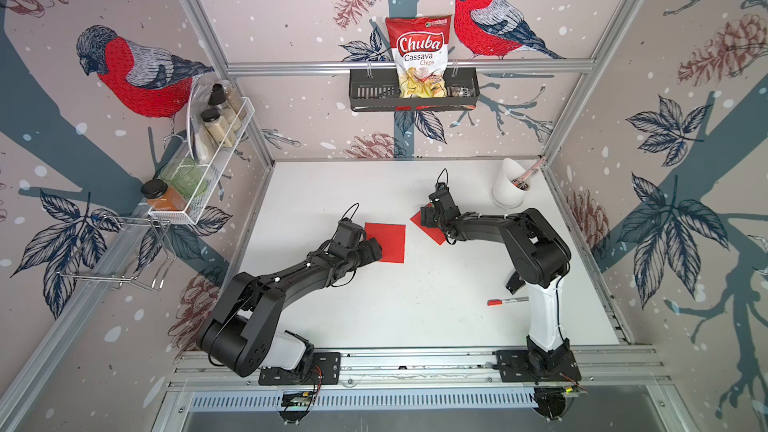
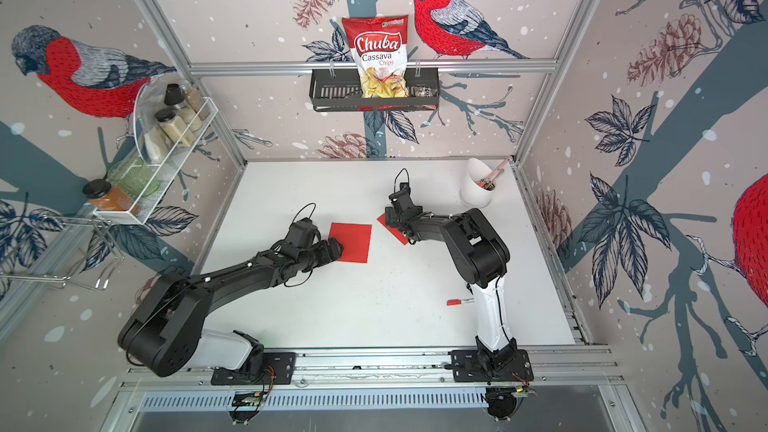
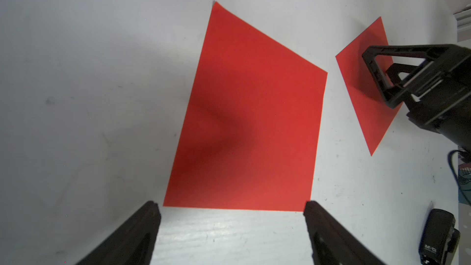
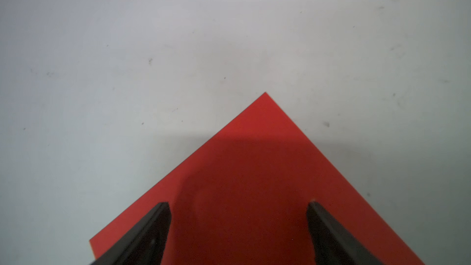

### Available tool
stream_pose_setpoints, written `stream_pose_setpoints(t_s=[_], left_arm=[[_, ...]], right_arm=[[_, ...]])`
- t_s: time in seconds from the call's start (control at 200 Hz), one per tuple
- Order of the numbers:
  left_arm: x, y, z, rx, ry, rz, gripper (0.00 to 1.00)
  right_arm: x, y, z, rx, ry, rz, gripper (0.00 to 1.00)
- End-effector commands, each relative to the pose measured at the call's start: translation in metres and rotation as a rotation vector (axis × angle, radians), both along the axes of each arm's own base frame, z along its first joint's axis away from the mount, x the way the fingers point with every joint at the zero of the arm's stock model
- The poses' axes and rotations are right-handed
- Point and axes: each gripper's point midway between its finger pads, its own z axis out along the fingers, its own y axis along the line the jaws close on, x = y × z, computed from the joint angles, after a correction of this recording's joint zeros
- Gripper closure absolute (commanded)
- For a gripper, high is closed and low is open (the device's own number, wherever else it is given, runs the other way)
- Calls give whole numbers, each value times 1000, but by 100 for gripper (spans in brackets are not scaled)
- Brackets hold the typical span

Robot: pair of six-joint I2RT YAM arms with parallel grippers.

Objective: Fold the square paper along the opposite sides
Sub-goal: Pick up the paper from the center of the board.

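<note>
**White tabletop point(image 1: 415, 305), bird-print walls point(image 1: 291, 126)**

Left hand point(image 3: 232, 207): spread wide, nothing held, tips by the two nearest corners of a square red paper point(image 3: 249, 123) lying flat ahead of it. Right hand point(image 4: 238, 205): also spread, low over a second red sheet point(image 4: 254, 174), one corner pointing away past the tips; contact unclear. Sheets lie near each other, not touching. Nearer the base, beside the right hand's arm, a red-capped marker point(image 1: 498, 302); off to its outer side, a white cup point(image 1: 505, 189).

Robot lab cell: aluminium frame point(image 1: 409, 65), bird-print wall panels point(image 1: 137, 72), two arms point(image 1: 291, 280) bolted to base rail point(image 1: 415, 361).
</note>
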Motion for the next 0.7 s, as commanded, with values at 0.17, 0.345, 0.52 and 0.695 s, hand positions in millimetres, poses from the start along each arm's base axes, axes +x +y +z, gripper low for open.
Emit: stream_pose_setpoints(t_s=[0.17,0.345,0.52,0.695], left_arm=[[17,17,-1,147,21,7,8],[31,20,-4,128,22,4,8],[39,24,-11,118,44,-2,10],[40,18,-22,95,66,-26,11]], right_arm=[[15,-21,-11,-31,52,-28,12],[33,-5,29,8,-9,11,8],[25,17,82,127,-49,68,6],[-31,52,85,415,70,171,8]])
